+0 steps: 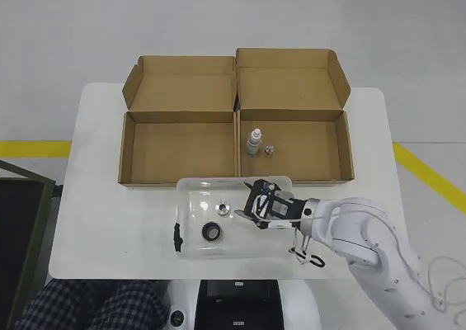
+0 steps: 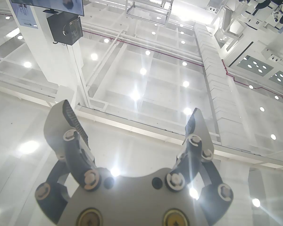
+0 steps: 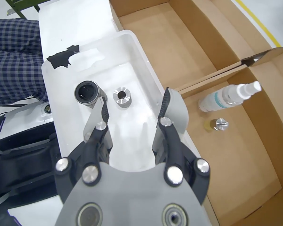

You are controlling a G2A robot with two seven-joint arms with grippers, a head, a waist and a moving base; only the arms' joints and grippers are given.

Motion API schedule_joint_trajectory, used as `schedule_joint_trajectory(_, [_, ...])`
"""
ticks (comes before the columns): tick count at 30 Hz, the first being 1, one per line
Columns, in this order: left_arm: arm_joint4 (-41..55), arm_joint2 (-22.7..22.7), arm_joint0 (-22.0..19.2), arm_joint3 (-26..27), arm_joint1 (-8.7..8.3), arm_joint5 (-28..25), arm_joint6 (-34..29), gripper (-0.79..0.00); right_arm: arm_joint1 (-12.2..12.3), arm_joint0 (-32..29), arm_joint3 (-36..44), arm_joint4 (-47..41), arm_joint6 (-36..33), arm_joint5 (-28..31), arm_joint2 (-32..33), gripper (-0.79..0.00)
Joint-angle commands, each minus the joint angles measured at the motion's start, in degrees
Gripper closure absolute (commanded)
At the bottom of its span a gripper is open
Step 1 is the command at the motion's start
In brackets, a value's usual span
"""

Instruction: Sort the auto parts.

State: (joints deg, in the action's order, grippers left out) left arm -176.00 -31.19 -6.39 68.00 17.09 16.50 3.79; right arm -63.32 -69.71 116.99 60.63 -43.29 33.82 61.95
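The sorting is looking about halfway done. Two parts are sitting in the clear tray (image 1: 208, 181) at the front of the desk (image 1: 101, 206): a shiny silver part (image 3: 122, 97) and a dark round part (image 3: 87, 92), lying near each other but not touching. The right box (image 1: 315, 153) is already holding a little white spray bottle (image 1: 254, 140) and a small metal part (image 1: 270, 150), sitting just beside each other near the side next to the left box (image 1: 179, 153). No part is lying in the left box yet. The right jaws are hanging over the tray, near the silver part, about half open and holding nothing. The left jaws are pointing up at the ceiling, opened wide and holding nothing. So two things are looking sorted, and two are waiting to be picked up and put in a box, probably the silver one first.
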Motion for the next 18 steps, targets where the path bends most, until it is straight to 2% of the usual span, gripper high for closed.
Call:
schedule_joint_trajectory(1, [0.0,0.0,0.0,0.0,0.00,0.0,0.0,-0.785,-0.1,0.3,-0.3,0.5,0.0,-0.1,-0.8,-0.400])
schedule_joint_trajectory(11, [0.0,0.0,0.0,0.0,0.00,0.0,0.0,-0.785,-0.9,2.4,-7.8,2.2,2.9,-0.6,-6.0,-0.385])
schedule_joint_trajectory(18, [0.0,0.0,0.0,0.0,0.00,0.0,0.0,-0.785,-1.3,3.6,-10.3,4.5,3.5,-1.2,-8.3,-0.385])
